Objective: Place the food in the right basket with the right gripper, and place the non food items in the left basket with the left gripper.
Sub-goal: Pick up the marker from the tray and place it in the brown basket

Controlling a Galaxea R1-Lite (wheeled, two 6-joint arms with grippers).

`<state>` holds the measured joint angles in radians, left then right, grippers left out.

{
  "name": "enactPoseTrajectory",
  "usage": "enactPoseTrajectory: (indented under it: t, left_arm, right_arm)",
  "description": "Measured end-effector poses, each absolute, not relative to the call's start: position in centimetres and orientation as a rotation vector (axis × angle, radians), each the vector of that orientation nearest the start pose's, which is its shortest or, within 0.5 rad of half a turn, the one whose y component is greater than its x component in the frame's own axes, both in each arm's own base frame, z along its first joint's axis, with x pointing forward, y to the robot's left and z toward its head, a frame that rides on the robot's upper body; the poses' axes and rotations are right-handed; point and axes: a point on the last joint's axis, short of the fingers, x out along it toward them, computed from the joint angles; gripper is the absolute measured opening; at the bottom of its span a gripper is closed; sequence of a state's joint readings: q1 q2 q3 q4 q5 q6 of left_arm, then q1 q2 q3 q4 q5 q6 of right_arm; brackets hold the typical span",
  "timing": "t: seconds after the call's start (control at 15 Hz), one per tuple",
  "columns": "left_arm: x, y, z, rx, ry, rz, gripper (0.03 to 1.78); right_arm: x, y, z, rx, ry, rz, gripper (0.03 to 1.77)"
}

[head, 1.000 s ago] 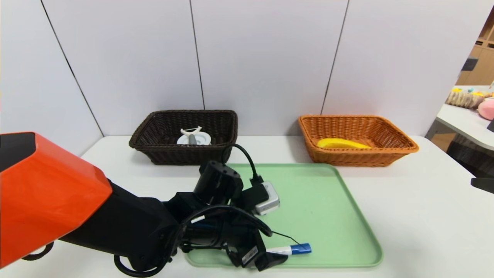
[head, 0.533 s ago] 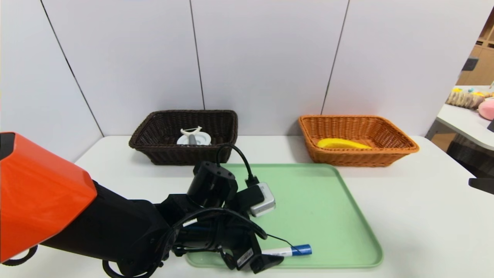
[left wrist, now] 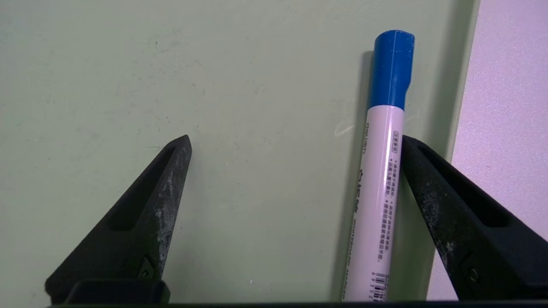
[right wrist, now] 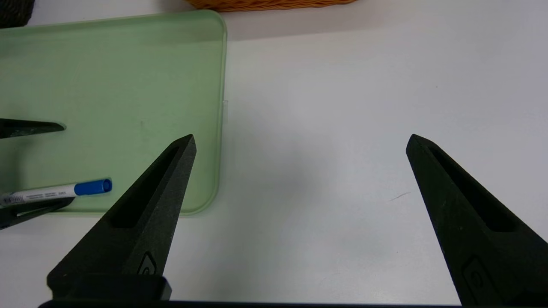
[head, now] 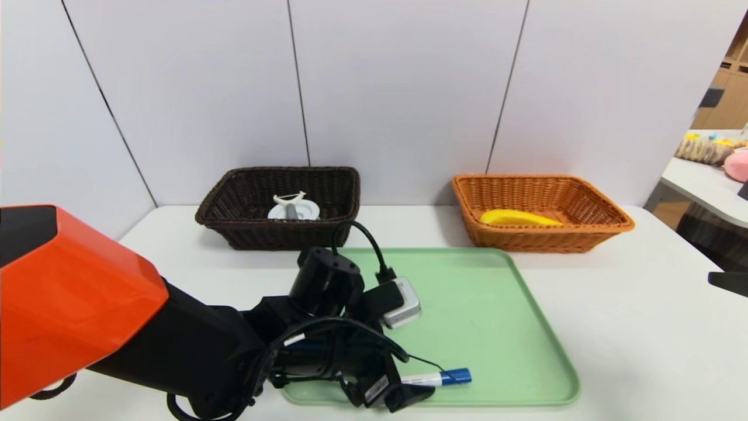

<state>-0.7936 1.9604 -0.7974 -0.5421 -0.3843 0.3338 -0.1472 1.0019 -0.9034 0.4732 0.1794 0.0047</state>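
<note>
Straddling the marker (left wrist: 381,179) with jaws apart, left gripper (left wrist: 295,145) has nudged slightly right.

From my head camera, the left arm (head: 193,351) covers the tray's (head: 526,351) far-left corner and the marker's (head: 439,378) white end. My left wrist camera cuts the marker (left wrist: 376,188) off at its barcode. I see only a sliver of the right gripper (head: 727,279) at the frame edge.
</note>
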Motion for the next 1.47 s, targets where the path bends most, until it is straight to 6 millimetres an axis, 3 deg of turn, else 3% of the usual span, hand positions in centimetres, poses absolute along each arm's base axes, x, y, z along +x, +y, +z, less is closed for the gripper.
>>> enactPoseTrajectory:
  t: [0.67,0.93,1.27,1.4,1.47]
  left_arm:
    - [22.88,-24.44,8.58,0.411,0.465,-1.241,1.69]
    - [22.8,-24.45,8.5,0.41,0.472,-1.246,1.14]
    - [22.98,-24.54,8.68,0.409,0.461,-1.24,0.7]
    - [23.07,-24.62,8.74,0.408,0.458,-1.237,0.21]
    - [23.1,-24.65,8.75,0.408,0.456,-1.237,0.21]
  right_arm:
    - [10.91,-1.21,25.39,0.101,0.579,0.032,1.7]
    - [10.93,-1.21,25.39,0.101,0.579,0.032,1.7]
    - [11.01,-1.22,25.47,0.101,0.574,0.032,1.7]
    - [11.04,-1.22,25.46,0.101,0.576,0.033,1.7]
    - [11.04,-1.22,25.46,0.101,0.576,0.033,1.7]
